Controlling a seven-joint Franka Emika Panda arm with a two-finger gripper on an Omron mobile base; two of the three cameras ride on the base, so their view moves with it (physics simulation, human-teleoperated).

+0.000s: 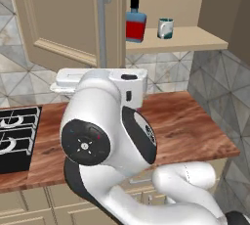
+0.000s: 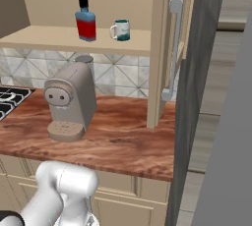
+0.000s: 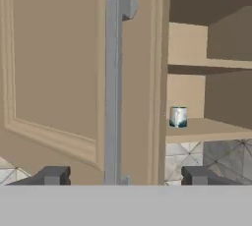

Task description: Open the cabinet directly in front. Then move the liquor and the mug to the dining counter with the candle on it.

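Both doors of the beige wall cabinet (image 1: 63, 18) stand swung open. On its lower shelf (image 2: 59, 38) sit the red-and-blue liquor (image 1: 135, 26) (image 2: 86, 23) and, just right of it, the white mug (image 1: 165, 28) (image 2: 121, 30) (image 3: 178, 117). My gripper (image 3: 123, 176) is open in front of the left door. That door's long silver handle (image 3: 113, 97) (image 1: 102, 28) runs up between the wide-apart fingertips (image 3: 54, 175) without being touched. The dining counter and the candle are out of view.
A beige coffee machine (image 2: 71, 102) stands on the wood counter (image 2: 123, 141) under the cabinet. A black stove (image 1: 14, 136) is set into the counter's left end. The right door (image 2: 160, 48) juts out edge-on beside a tall dark panel (image 2: 197, 97).
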